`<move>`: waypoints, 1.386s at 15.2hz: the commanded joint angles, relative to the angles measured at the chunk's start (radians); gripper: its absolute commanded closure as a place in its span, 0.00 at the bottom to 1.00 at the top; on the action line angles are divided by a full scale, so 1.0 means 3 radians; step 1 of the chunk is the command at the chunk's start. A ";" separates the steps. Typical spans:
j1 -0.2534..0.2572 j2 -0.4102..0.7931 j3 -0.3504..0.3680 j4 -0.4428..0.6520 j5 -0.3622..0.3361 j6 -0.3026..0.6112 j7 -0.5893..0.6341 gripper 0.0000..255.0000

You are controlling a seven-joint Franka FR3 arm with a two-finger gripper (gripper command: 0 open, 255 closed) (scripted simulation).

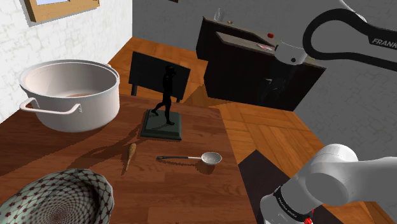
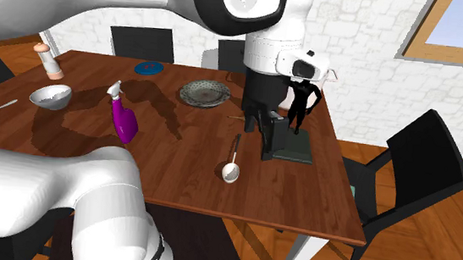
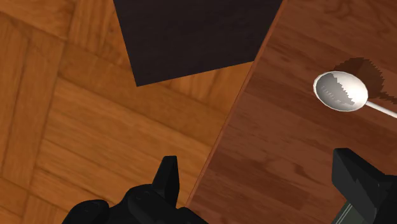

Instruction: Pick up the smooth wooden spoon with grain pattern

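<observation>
My target, the wooden spoon (image 1: 130,155), lies flat on the tabletop (image 1: 63,149), well in from every edge. It sits between the black statuette (image 1: 167,95) on its dark base and the patterned bowl (image 1: 57,197) at the near corner. Its upper end is just beside the handle tip of a metal spoon (image 1: 203,158), but the two are apart.

The gripper (image 3: 254,157) is open and holds nothing. Its fingers stand wide apart over the tabletop's edge, one above the floor (image 3: 76,127) and one above the wood, with the metal spoon's bowl ahead of it.

I judge the wooden spoon light and rigid, smooth enough to slide a little under the pads, and not fragile. It is slim and low on the wood, so I would close across its narrow width near the middle of its length, fingers coming nearly down to the surface.

I can't tell which end is the bowl and which the handle. In the shoulder view the gripper blends into the dark cabinet (image 1: 254,70) behind it. In the wrist view the metal spoon's handle is cut off, and I only guess that the dark slab (image 3: 197,38) is the base my arm stands on
</observation>
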 commanded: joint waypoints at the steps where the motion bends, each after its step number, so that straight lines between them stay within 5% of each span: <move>1: 0.0000 0.0000 0.0000 0.0000 0.0000 0.0000 0.0000 0.00; 12: 0.0187 0.0739 0.0692 -0.0061 0.0498 0.0726 0.0950 0.00; 21: 0.0239 0.1714 0.1214 0.0299 0.0589 0.1314 0.1735 0.00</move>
